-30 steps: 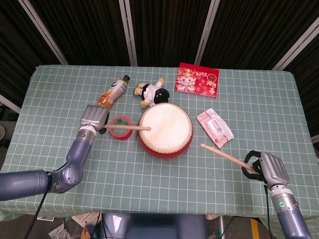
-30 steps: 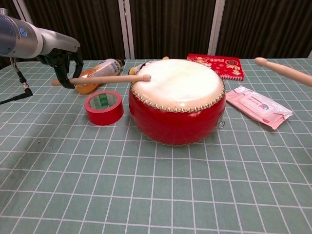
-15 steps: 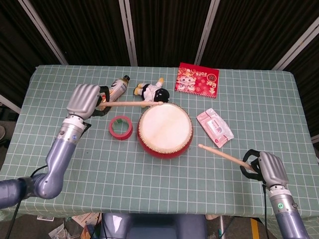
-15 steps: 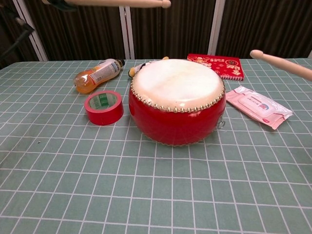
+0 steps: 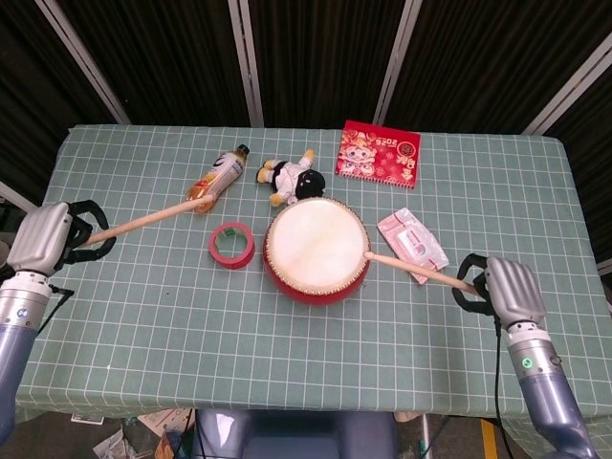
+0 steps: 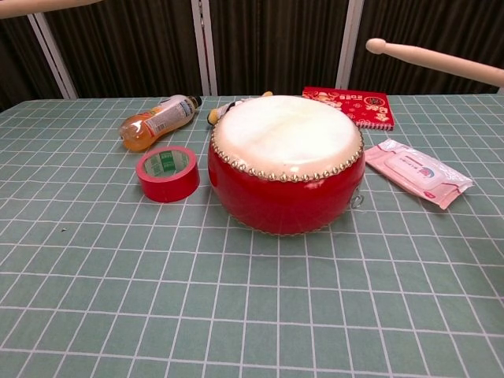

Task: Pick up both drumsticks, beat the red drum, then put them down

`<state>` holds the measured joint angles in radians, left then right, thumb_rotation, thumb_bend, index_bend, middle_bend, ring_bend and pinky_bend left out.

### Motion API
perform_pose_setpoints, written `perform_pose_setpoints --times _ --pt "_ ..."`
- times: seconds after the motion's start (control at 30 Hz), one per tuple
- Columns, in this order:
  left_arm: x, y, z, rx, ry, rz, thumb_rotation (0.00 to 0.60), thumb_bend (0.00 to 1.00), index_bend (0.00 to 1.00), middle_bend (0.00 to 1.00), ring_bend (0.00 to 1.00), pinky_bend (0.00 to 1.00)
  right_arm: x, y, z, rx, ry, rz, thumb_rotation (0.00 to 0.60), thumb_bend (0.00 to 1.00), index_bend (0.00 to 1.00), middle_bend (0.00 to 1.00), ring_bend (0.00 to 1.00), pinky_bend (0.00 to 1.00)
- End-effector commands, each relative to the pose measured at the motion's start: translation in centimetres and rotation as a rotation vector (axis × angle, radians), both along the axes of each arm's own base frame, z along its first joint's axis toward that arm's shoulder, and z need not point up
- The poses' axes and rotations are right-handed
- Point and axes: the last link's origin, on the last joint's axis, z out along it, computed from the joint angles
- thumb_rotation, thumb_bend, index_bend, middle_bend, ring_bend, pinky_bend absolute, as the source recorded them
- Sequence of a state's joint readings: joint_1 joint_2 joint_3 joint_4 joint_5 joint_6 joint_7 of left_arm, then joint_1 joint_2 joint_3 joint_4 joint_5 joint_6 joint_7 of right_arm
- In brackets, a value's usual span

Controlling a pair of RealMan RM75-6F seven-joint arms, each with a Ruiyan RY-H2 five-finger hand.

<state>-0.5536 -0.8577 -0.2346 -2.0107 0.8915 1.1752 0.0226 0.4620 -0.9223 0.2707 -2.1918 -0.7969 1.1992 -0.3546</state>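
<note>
Red drum (image 5: 316, 249) sits on our checked table (image 5: 478, 191), between our two hands and nearer the right one, its pale skin facing up. Our left hand (image 5: 43, 237) is well out to the drum's left side, near the table's edge, fingers closed around the butt of the left drumstick (image 5: 143, 220); that stick reaches from the hand toward the orange drink bottle (image 5: 216, 178), and in the chest view it shows high at the top left corner, well clear of the drum. Our right hand (image 5: 504, 290) grips the right drumstick (image 5: 416, 271), which runs from the hand across the wet-wipes pack (image 5: 412, 243) with its tip at the drum's near rim; the chest view shows it raised above the skin. Beyond the left stick's tip lie a red tape roll (image 5: 231, 245) and a plush doll (image 5: 287, 176), and further from the right hand a red booklet (image 5: 378, 153).
</note>
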Motion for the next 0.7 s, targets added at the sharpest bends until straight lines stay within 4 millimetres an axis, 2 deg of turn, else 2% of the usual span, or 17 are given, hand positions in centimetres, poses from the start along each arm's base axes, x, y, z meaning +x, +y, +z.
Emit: perform_pose_setpoints --times 0.03,0.3,0.47,0.57,0.7 --pt "-1.7 -0.7 0.4 0.003 -0.009 -0.009 0.600 0.62 0.79 1.00 1.00 1.00 2.7 -2.6 1.0 -0.010 0.049 0.009 0.600 0.86 1.00 1.00 1.00 1.00" --pt "-2.1 -0.3 1.6 0.017 -0.061 -0.009 0.600 0.62 0.79 1.00 1.00 1.00 4.7 -4.9 1.9 -0.040 0.022 -0.010 0.600 0.86 1.00 1.00 1.00 1.00" --pt "-2.2 0.0 1.7 0.008 -0.082 -0.001 0.600 0.62 0.79 1.00 1.00 1.00 5.1 -6.1 1.3 -0.035 0.027 -0.017 0.600 0.86 1.00 1.00 1.00 1.00" --pt "-2.2 0.0 1.7 -0.001 -0.085 0.001 0.600 0.62 0.79 1.00 1.00 1.00 4.7 -6.8 -0.4 -0.002 0.114 -0.020 0.600 0.86 1.00 1.00 1.00 1.00" --pt "-2.0 0.1 1.7 -0.006 -0.099 -0.003 0.600 0.62 0.79 1.00 1.00 1.00 4.0 -8.1 -5.3 0.059 0.306 -0.039 0.600 0.86 1.00 1.00 1.00 1.00"
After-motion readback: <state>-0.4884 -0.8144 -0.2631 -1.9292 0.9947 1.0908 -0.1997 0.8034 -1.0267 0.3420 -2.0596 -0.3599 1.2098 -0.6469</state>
